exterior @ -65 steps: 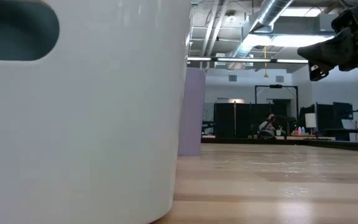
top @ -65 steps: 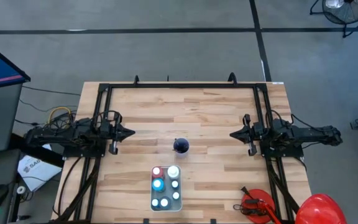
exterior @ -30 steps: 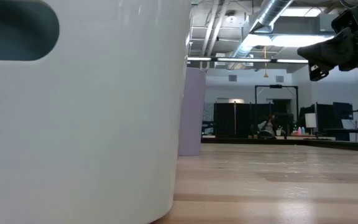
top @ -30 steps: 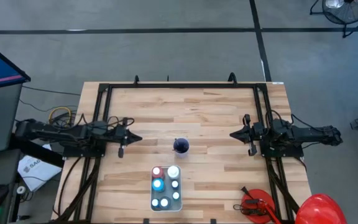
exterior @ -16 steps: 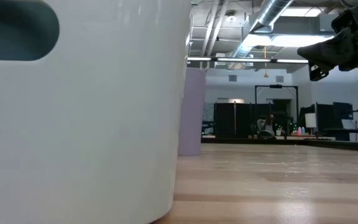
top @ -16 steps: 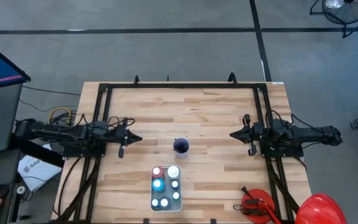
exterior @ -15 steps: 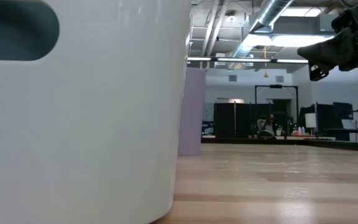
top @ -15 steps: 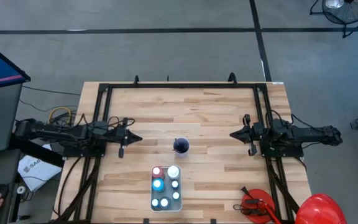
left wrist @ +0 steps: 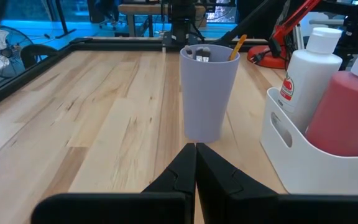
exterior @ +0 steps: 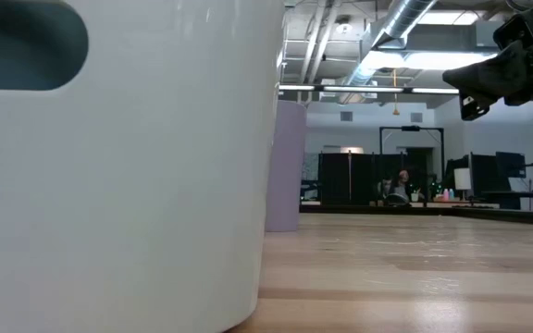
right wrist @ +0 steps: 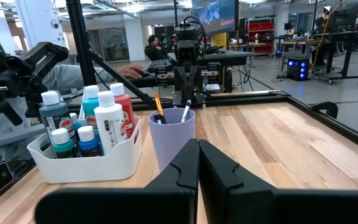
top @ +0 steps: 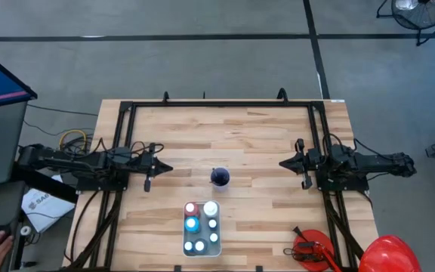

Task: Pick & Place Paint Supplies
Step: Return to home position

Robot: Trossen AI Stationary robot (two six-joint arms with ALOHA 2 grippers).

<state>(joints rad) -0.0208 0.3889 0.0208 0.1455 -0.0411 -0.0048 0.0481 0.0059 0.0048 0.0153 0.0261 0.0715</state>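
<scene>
Lilac plastic cup (top: 219,177), centre: tip risk.
Left gripper (top: 165,168), 9 o'clock, right gripper (top: 281,163), 3 o'clock, both pinched shut; stray sweep could topple it.

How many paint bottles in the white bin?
6 at least, all upright in the white bin: red bottle, white bottle, teal bottle, dark green bottle, two short bottles; more may be hidden.

A robotics lab: exposed ducts (exterior: 378,42), concrete floor (top: 202,68), monitors (right wrist: 216,14).
</scene>
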